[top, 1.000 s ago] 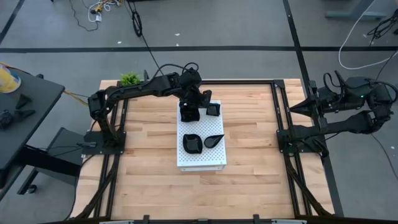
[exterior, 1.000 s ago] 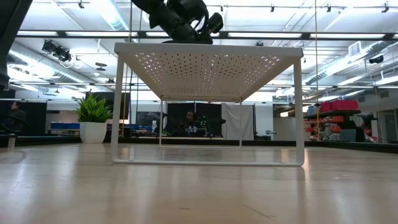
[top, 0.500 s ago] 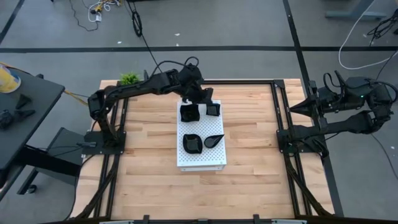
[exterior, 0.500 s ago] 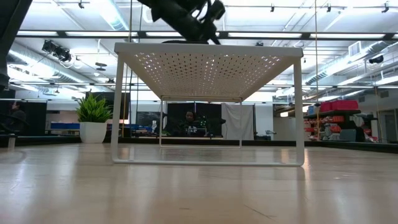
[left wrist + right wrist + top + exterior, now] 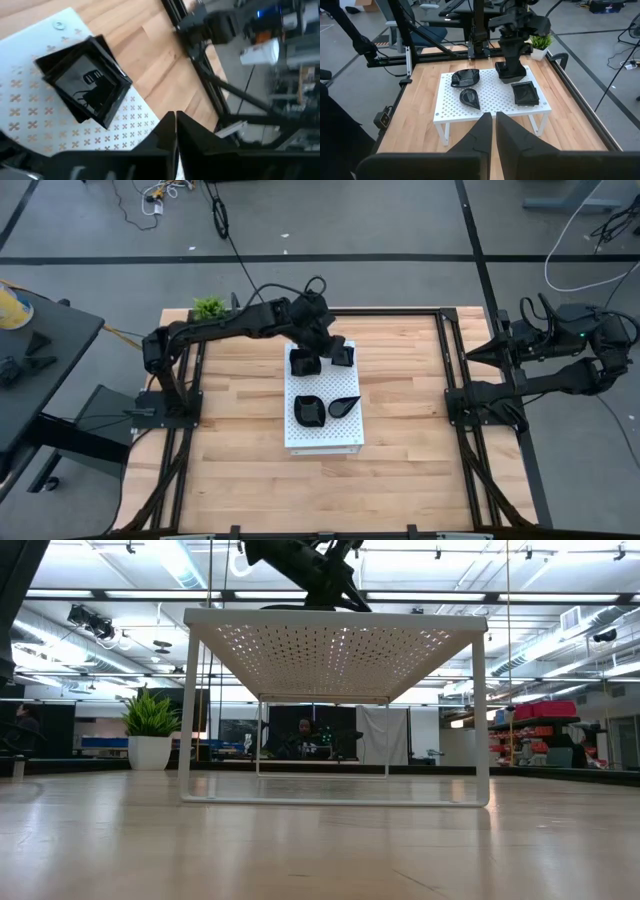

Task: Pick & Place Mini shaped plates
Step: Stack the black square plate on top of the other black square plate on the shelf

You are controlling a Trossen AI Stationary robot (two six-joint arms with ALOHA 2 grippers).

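Across black plates (image 5: 312,409), no legible writing

High view straight down over whole table, low view at tabletop level peeking under white perforated board (image 5: 330,645), left wrist close above board, right wrist farther back, all sharing board (image 5: 322,405)

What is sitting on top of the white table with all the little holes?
Mini shaped plates sit on the white board: a wavy plate, a teardrop plate, stacked square plates and another plate. The left gripper hangs over that last one, hiding part of it.
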